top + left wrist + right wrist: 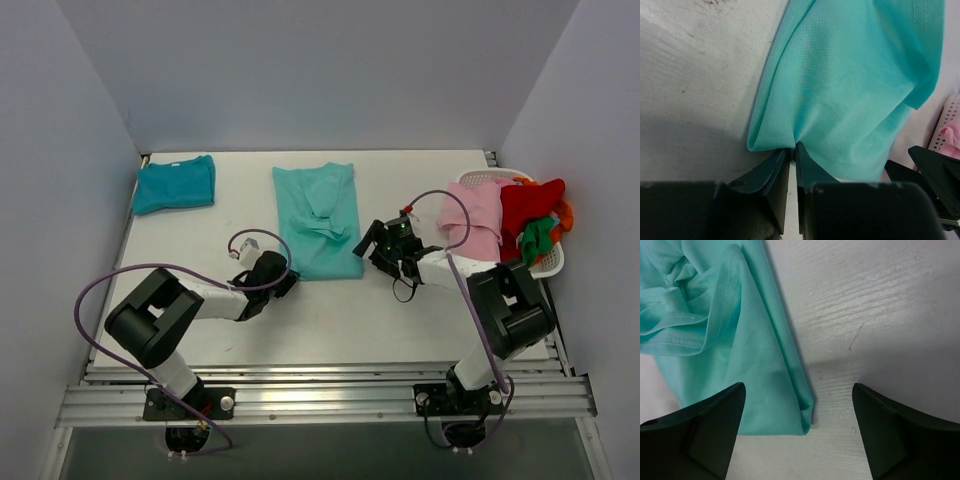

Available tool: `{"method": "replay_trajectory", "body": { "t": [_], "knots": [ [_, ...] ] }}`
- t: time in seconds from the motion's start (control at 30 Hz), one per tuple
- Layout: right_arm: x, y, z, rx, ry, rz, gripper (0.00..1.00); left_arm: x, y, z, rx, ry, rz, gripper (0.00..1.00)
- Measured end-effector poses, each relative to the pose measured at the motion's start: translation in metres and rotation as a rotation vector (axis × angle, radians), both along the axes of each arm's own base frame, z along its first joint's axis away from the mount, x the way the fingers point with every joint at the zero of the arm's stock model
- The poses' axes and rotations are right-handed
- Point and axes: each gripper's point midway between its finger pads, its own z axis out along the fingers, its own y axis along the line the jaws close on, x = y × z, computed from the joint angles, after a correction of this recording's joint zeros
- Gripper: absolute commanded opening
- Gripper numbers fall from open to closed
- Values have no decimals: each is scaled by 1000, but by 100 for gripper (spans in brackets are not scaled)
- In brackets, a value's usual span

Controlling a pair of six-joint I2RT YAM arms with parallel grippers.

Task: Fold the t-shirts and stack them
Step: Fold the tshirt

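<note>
At the turquoise tee's near edge, the left gripper pinches a corner. The right gripper hangs wide open.

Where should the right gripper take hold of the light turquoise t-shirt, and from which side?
Probably the near right corner of the light turquoise t-shirt, from above. The folded layers lie flat there, and the open right gripper hangs over that corner, a finger each side.

light turquoise cotton short-sleeved t-shirt: folded lengthwise into narrow strip, sleeve crumpled on top, flat mid-worktop. darker teal-blue cotton t-shirt: folded compact rectangle, far-left corner, well apart.
</note>
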Motion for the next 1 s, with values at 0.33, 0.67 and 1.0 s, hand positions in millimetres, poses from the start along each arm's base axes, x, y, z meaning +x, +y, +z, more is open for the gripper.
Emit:
{"method": "replay_trajectory", "body": {
  "t": [0.33,0.67,1.0],
  "knots": [
    [-3,15,-7,43,3,17,46,8,-3,0,-7,-7,1,18],
    [-18,21,-20,62,28,33,0,8,-4,0,-9,-8,-4,14],
    [-31,23,-19,85,12,42,0,-11,-2,3,40,-2,-55,2]
  ]
}}
